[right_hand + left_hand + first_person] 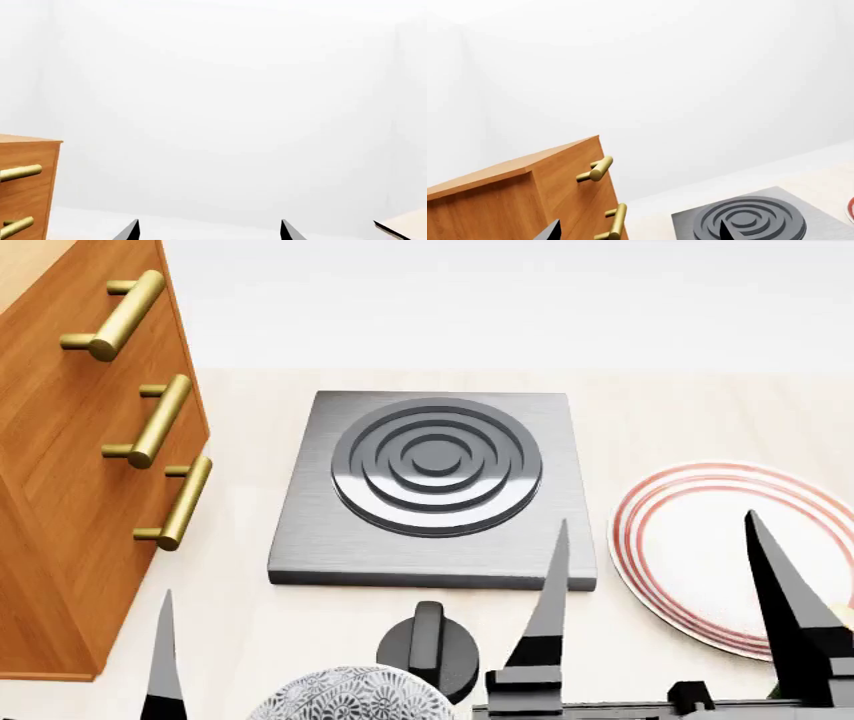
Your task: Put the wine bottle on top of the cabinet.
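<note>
The wine bottle shows only a bit at the right edge of the head view, mostly hidden behind my right gripper. The orange-brown cabinet [54, 460] with brass bar handles stands at the left of the head view; it also shows in the left wrist view [494, 200] and the right wrist view [23, 190]. My left gripper [638, 226] is open and empty, beside the cabinet's front; one of its fingers [164, 650] shows in the head view. My right gripper [657, 530] is open and empty, its fingers raised in front of the striped plate; in the right wrist view the gripper [210, 225] faces a bare white wall.
A grey square burner plate [434, 480] with dark rings lies mid-counter, a black knob [427, 645] in front of it. A white plate [681, 560] with red rings lies at the right. A patterned grey bowl [350, 695] sits at the bottom edge.
</note>
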